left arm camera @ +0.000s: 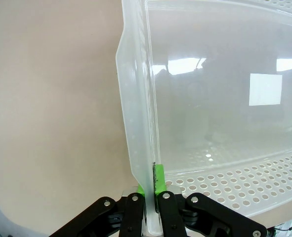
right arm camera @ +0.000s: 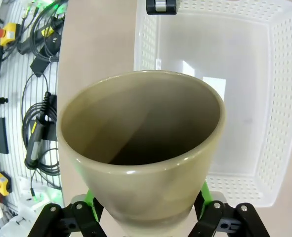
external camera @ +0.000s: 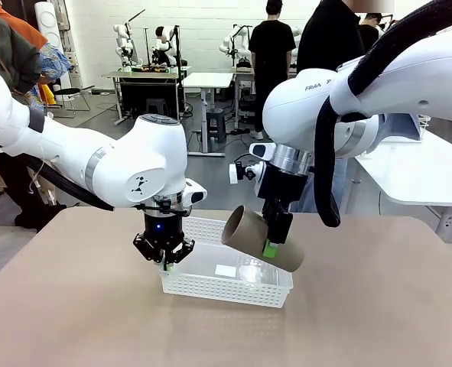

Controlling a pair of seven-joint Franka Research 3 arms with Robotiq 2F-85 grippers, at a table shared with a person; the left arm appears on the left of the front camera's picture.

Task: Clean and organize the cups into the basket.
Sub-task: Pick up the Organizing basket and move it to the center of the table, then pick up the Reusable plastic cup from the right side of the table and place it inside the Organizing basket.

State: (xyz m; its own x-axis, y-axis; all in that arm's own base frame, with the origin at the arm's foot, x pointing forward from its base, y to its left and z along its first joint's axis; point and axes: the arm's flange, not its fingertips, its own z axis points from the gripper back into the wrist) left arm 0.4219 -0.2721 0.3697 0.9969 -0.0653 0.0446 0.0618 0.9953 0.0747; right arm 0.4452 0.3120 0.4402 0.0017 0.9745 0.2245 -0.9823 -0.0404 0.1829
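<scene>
Tan cup (external camera: pixel 250 233) is clamped betw. right gripper (external camera: pixel 271 246) jaws, tilted, just above basket (external camera: pixel 226 288). Basket wall is pinched by closed left gripper (external camera: pixel 167 262). Basket interior seen empty: no cup placed yet, all placing left.

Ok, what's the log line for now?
left end effector: shut on basket wall | right end effector: holding brown cup, tilted over basket
</scene>
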